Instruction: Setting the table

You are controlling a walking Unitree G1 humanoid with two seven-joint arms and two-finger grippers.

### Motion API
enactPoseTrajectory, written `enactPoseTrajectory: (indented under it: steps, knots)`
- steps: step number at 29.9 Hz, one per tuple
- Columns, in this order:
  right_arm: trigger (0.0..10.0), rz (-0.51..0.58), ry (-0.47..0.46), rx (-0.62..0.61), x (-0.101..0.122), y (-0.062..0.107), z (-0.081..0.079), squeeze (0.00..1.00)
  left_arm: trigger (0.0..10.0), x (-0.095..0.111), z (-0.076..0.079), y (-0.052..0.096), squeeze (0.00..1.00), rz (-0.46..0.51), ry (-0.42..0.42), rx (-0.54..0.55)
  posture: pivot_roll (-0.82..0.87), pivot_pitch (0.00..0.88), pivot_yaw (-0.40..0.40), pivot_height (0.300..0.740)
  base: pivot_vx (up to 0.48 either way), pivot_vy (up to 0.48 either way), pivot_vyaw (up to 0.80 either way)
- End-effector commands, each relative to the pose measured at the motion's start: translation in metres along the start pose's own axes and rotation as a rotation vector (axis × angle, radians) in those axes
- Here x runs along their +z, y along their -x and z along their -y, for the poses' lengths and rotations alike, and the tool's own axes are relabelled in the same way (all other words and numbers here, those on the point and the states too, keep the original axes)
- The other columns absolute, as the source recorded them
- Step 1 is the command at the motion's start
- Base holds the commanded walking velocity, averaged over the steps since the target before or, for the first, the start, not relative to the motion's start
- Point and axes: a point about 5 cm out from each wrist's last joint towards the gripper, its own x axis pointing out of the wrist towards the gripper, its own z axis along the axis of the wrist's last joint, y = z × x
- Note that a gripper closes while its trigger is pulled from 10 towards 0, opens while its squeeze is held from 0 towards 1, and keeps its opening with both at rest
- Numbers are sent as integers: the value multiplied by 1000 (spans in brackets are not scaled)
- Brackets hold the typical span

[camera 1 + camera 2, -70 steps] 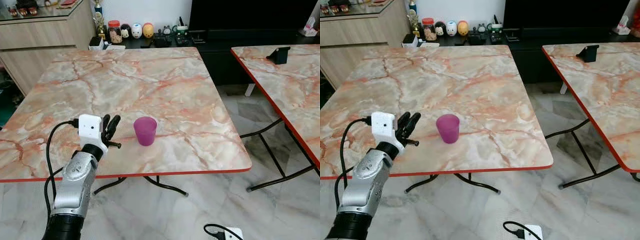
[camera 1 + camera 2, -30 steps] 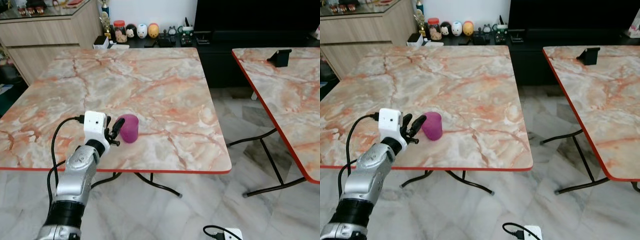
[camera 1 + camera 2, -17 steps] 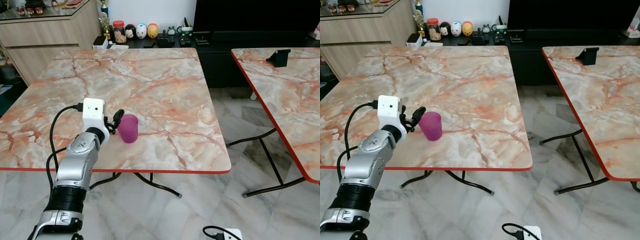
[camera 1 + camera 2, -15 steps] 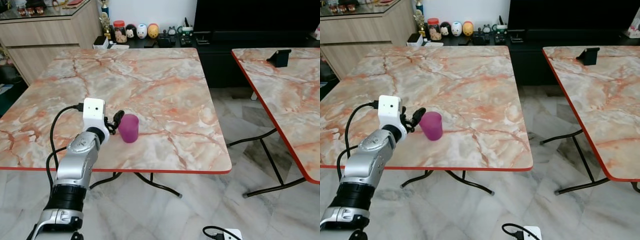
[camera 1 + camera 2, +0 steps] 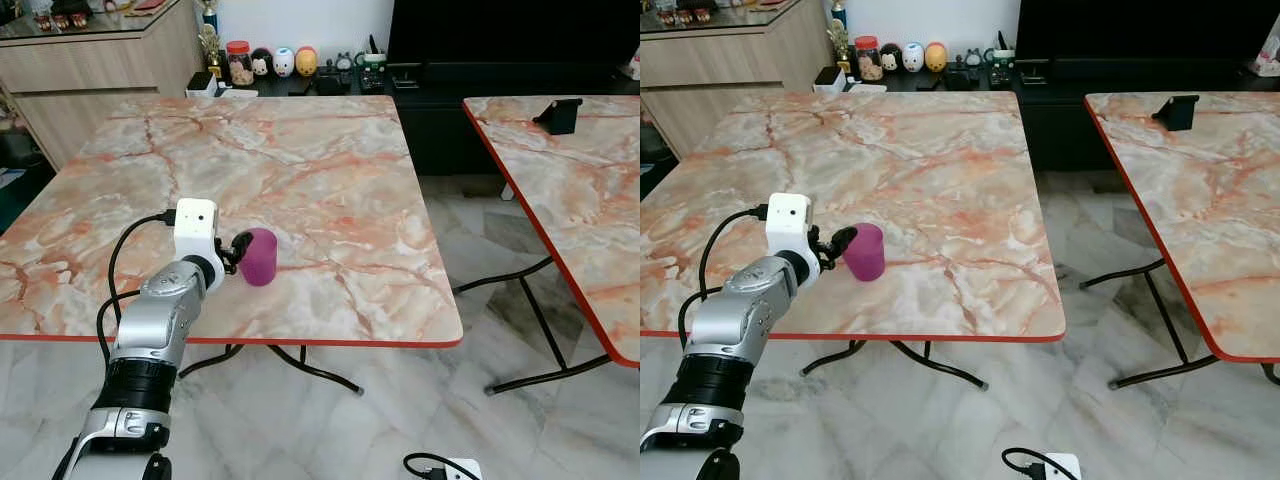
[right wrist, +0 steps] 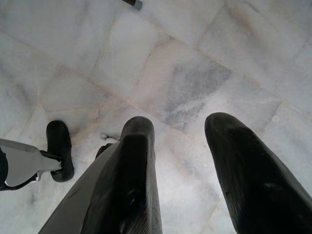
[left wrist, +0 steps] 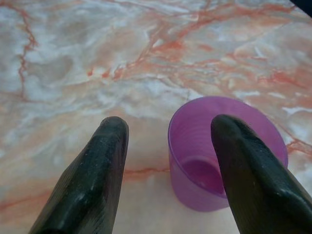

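A: How is the scene lit?
B: Evenly and brightly. The table (image 5: 300, 170) shows soft sheen without hard glare, and the cup (image 5: 258, 256) casts a faint shadow.

A: And sharpness?
B: Head views are crisp. In the wrist views, the fingers (image 7: 92, 180) blur up close, and the floor (image 6: 195, 58) looks softly lit.

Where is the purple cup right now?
The purple cup stands upright near the marble table's front edge, just ahead of the left gripper, whose jaws are open.
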Motion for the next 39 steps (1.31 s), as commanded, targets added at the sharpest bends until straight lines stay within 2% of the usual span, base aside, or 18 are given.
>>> enactPoseTrajectory:
  steps: [1,5,9,14,23,30,39]
  knots:
    - [10000,-8,11,8,-1,0,-2,0,10000,-1,-3,0,0,-23,2,16,80,0,0,740,0,0,0]
    - [10000,-9,11,9,-2,0,-2,0,10000,-6,-1,0,0,-39,12,19,79,0,0,740,0,0,0]
    - [10000,-9,12,11,-2,0,-2,0,10000,-12,-1,-3,0,-60,75,42,79,0,-2,740,0,0,0]
    - [10000,-9,12,14,-2,0,-2,0,10000,-11,4,-7,0,-58,100,52,77,0,-2,740,0,0,0]
    - [10000,-10,11,15,-2,0,-3,0,10000,-10,8,-12,0,-56,111,51,74,0,3,740,0,0,0]
    - [10000,-12,12,19,-2,0,-3,0,10000,3,7,-14,0,-15,122,62,79,0,2,740,0,0,0]
    - [10000,-11,14,24,-2,0,-3,0,10000,2,9,-15,0,-34,108,51,80,0,2,740,0,0,0]
